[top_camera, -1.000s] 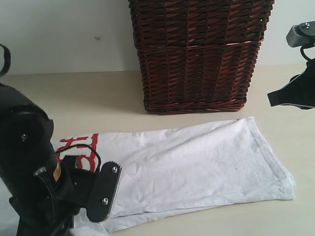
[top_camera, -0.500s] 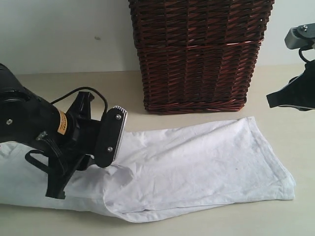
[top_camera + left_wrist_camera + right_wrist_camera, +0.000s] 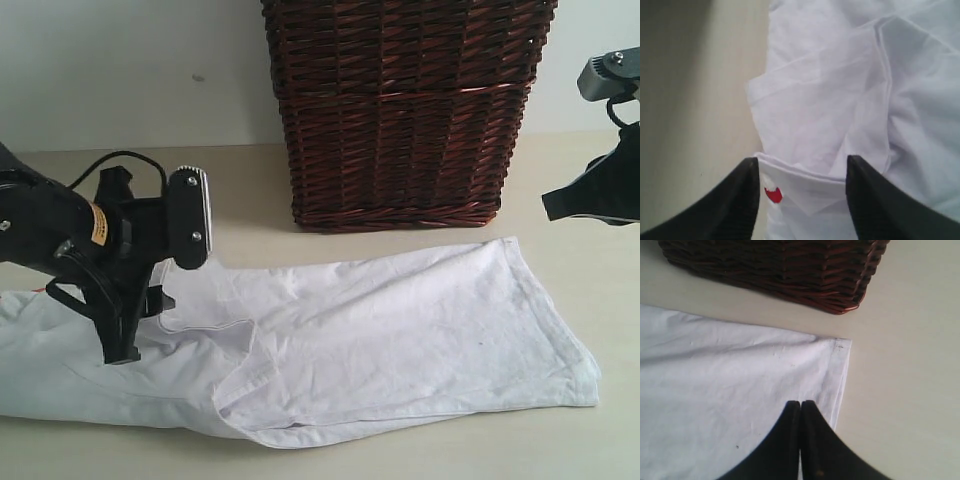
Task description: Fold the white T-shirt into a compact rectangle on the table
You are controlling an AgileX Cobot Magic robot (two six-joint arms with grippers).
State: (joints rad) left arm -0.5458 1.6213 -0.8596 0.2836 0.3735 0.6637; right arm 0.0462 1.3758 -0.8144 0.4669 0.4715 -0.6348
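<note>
The white T-shirt (image 3: 400, 320) is lying spread across the lower half of the exterior view, stretching from the left edge nearly to the right edge on the pale surface (image 3: 250, 190). Its right portion is lying flat and fairly smooth, ending in a straight hem toward the lower right. In the lower middle a layer of cloth is doubling over itself, making a raised, rumpled fold. The left portion is lying in loose creases.

A dark wicker basket (image 3: 400, 110) is standing at the top centre of that view, just behind the shirt's upper edge, with a narrow strip of bare surface between them.

The left hand (image 3: 802, 161) is showing at the left of the exterior view, over the shirt's left portion. In the left wrist view its two dark fingers (image 3: 740, 200) are standing apart in a medium gap with nothing pinched between them. Creased white cloth is lying beneath them, with a small red patch (image 3: 773, 194) beside one finger.

The right hand (image 3: 801, 405) is sitting at the right edge of the exterior view, raised above the shirt. In the right wrist view its fingers are pressing together, gripping nothing, and are pointing at the shirt's corner near the basket.
</note>
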